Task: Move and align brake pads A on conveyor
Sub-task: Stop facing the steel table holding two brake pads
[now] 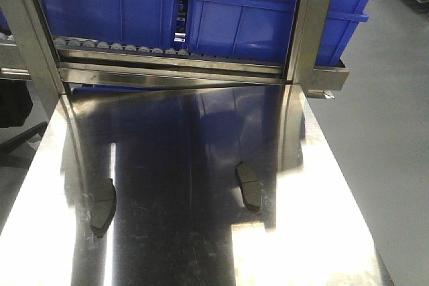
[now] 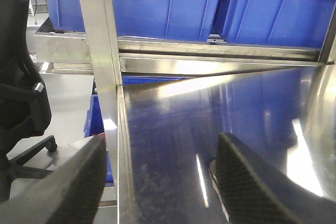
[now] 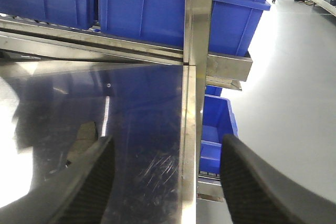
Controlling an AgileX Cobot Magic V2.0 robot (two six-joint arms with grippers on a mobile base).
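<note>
Left jaws wide, well above level of steel table [image 2: 236, 108], right jaws wide, also well above that level

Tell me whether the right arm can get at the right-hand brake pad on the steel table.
Probably yes: the brake pad lies in the open on the steel table, and the right gripper, open, hovers well away from it with nothing between.
</note>
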